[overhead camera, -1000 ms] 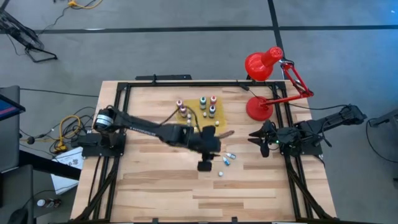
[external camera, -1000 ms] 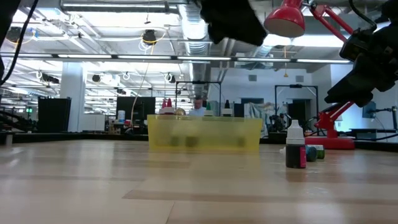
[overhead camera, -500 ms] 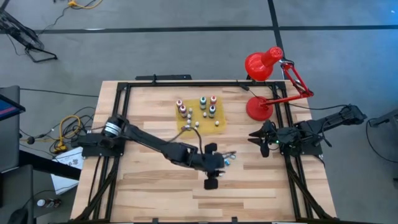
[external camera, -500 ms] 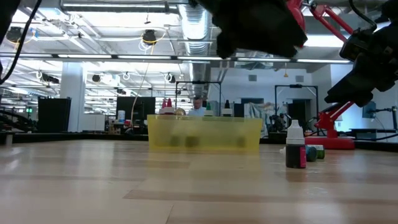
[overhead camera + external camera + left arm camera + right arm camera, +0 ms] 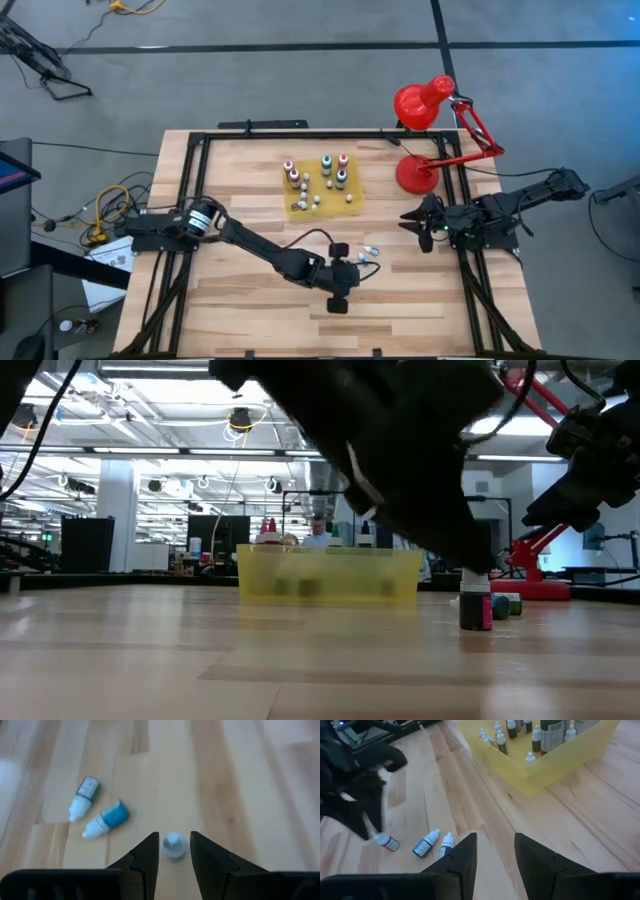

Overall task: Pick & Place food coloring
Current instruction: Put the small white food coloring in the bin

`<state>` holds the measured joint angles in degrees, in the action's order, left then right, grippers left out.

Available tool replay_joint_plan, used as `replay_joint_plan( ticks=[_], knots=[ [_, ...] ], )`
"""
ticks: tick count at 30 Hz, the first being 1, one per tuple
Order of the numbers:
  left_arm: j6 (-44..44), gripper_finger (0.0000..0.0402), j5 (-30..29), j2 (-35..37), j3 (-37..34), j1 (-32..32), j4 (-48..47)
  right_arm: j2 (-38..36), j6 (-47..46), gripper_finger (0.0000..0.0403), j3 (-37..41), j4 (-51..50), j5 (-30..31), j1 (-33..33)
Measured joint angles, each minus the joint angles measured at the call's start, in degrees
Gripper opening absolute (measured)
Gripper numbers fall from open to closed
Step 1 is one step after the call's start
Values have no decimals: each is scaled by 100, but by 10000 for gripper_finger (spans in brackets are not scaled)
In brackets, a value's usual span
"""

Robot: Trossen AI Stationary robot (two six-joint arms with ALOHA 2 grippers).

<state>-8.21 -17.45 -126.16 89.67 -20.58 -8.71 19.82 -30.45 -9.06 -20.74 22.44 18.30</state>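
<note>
Left wrist view gives the clearest look at the target: a small upright bottle (image 5: 174, 845) with a pale cap stands on the counter (image 5: 235, 785) in the gap of the left end effector (image 5: 174, 851), whose fingers (image 5: 148, 854) are spread to either side of it, open and not pressing on it. Just beyond lie two more bottles on their sides, a blue bottle (image 5: 106, 818) and a green bottle (image 5: 83, 798), close together.

High view places this in the middle of the counter, toward its near edge, with the left arm (image 5: 262, 251) stretched diagonally across from the left side. It also shows the yellow tray (image 5: 322, 184) farther back, holding a cluster of bottles upright, and a red lamp (image 5: 428, 105) at the far right corner.

Low view adds that the standing bottle has a dark red body under a white cap, with the left arm looming dark over it.

Right wrist view shows the right end effector (image 5: 495, 851) open and holding nothing, at the counter's right edge, looking toward the tray and the three loose bottles.
</note>
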Motion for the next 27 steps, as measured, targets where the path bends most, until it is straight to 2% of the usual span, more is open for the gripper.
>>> replay_joint_plan(
  ticks=[7, 22, 27],
  knots=[
    [-194, 104, -86, -243, 28, 2, 288, 71, 1, 122, -4, 10, 0, 0],
    [-323, 102, -112, -248, 21, 20, 124, 80, -1, 122, -2, 17, 0, -1],
    [-330, 72, -105, -248, 23, 20, 61, 80, 1, 122, -2, 17, 0, 0]
  ],
)
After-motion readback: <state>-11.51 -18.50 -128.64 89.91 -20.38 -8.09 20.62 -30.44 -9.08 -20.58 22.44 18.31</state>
